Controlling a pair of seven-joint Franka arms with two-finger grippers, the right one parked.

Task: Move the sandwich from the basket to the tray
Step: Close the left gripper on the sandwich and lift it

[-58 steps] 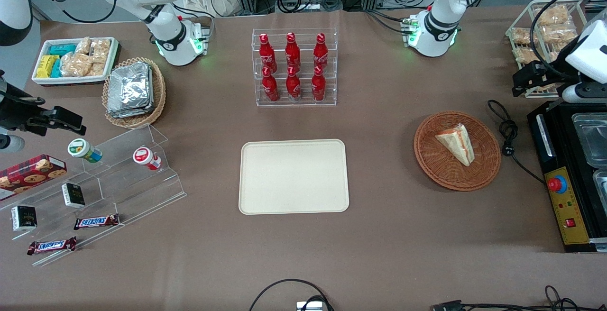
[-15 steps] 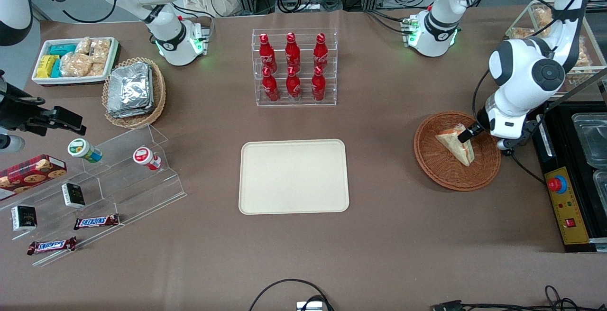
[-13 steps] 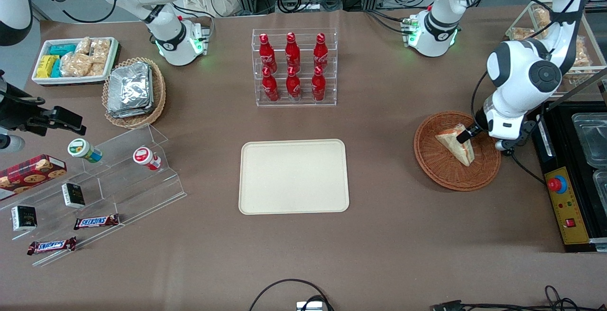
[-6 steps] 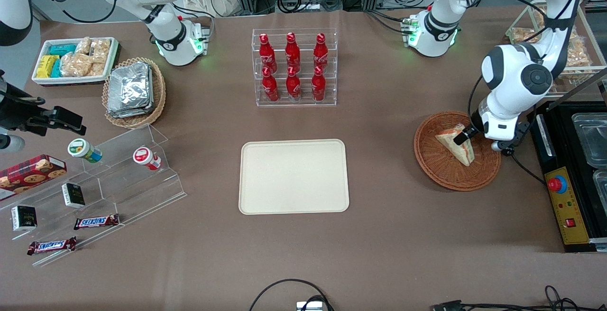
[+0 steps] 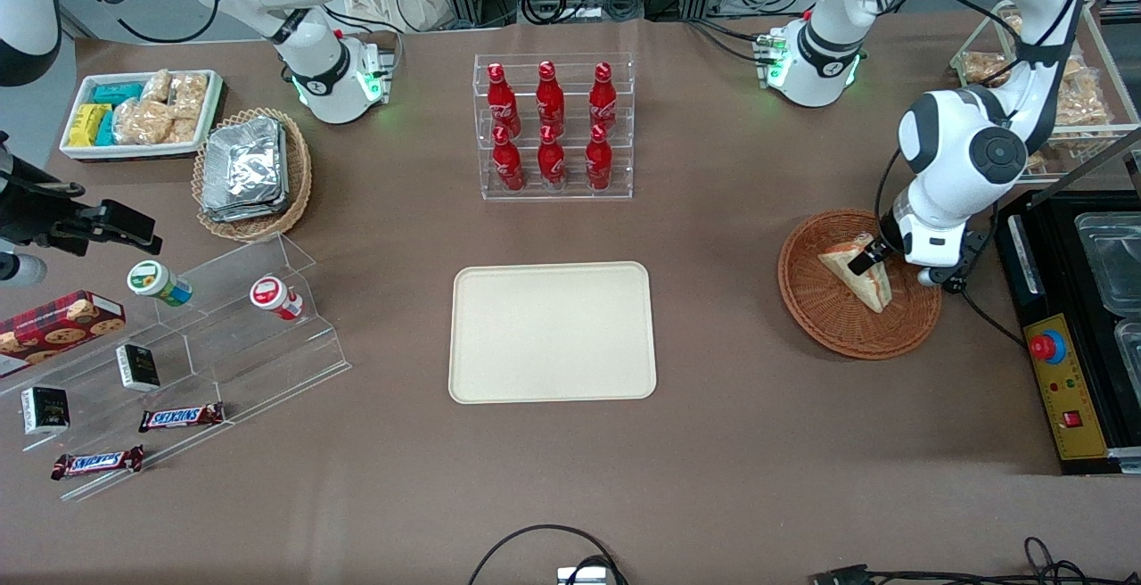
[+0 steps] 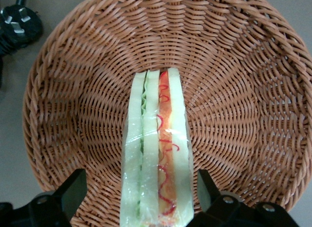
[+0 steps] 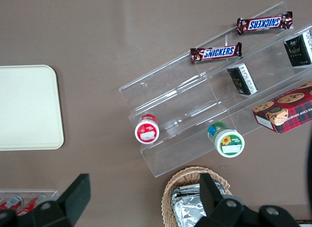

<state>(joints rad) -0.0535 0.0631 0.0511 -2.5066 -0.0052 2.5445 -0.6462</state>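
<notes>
Brown desk under me: cream tray sits bare at centre, well apart from the wicker basket. Sandwich lies in the basket, my claw open, fingers either side of it.

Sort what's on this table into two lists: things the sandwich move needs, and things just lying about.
Needed:
sandwich, in the basket
tray, bare
gripper, open, fingers either side of the sandwich

Lying about:
cola bottles in a clear rack
foil containers in a tan basket
Snickers bars
cookie box
black power plug and cord
</notes>
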